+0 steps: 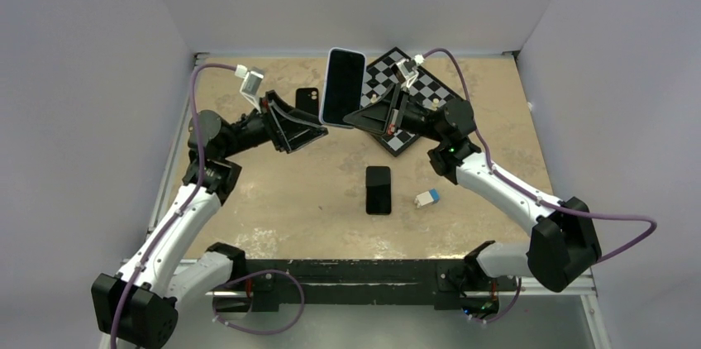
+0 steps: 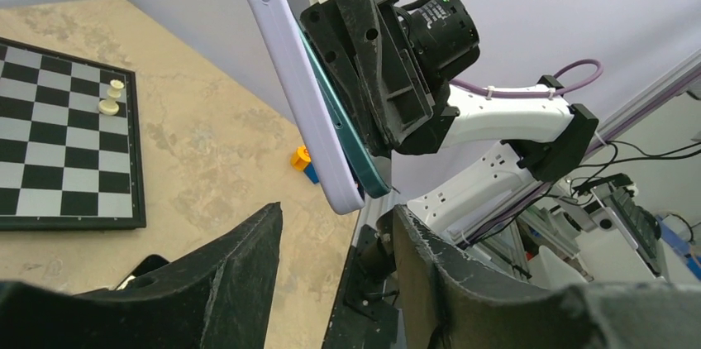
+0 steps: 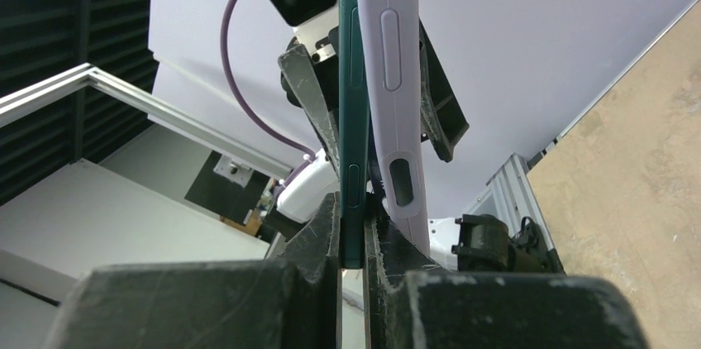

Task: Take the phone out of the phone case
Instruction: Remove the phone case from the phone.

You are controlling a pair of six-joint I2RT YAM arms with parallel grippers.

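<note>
- Teal phone (image 3: 350, 117): rigid slab, judged fairly weighty, with smooth, slippery edges and breakable glass. It is held aloft roughly flat at the upper centre of the overhead view.
- Lilac phone case (image 3: 395, 76): looks like a soft, light, bendable shell. It has sprung away from the phone at the end near the bottom of the right wrist view and lies close against it higher up. Best hold, as I judge it, is the freed lip or corner.
- Right gripper (image 3: 354, 237): clamped on the phone's bare edge.
- Left gripper (image 2: 337, 212): jaws apart, nothing between them, just below the case's lower corner.
</note>
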